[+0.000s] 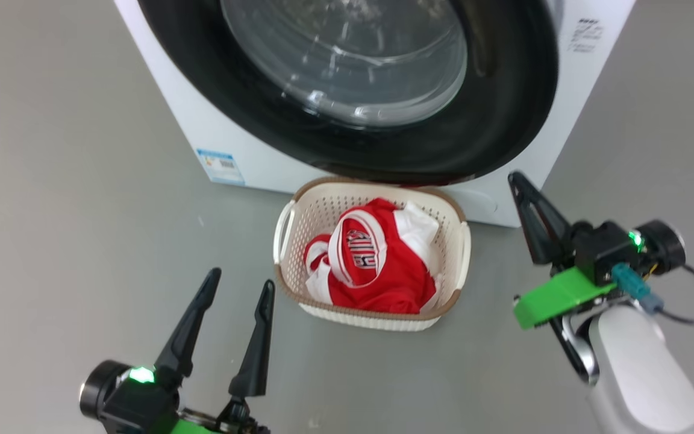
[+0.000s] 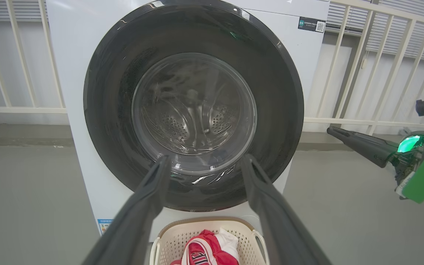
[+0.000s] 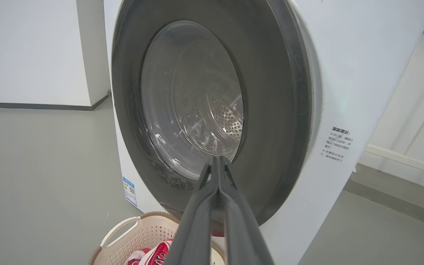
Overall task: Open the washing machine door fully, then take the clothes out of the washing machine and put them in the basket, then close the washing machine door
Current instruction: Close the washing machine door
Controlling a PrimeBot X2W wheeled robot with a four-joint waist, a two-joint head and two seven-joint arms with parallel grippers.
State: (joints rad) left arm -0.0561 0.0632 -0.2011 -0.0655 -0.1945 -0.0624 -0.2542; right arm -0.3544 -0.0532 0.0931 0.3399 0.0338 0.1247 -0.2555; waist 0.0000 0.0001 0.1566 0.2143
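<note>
Red clothes [image 1: 377, 265] lie in the basket [image 1: 371, 319], just before the washer [image 1: 262, 166]. Door [image 1: 503, 120] looks flush: closing step judged done or nearly so. Left gripper [image 1: 241, 278] fingers apart, right gripper [image 1: 518, 181] pressed together, both empty. Next: confirm latch, pressing the rim if needed.

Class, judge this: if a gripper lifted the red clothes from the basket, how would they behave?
Probably floppy: the clothes lie crumpled in folds, so they would likely drape and dangle. Probably light too: the perforated basket holds its shape under them.
</note>
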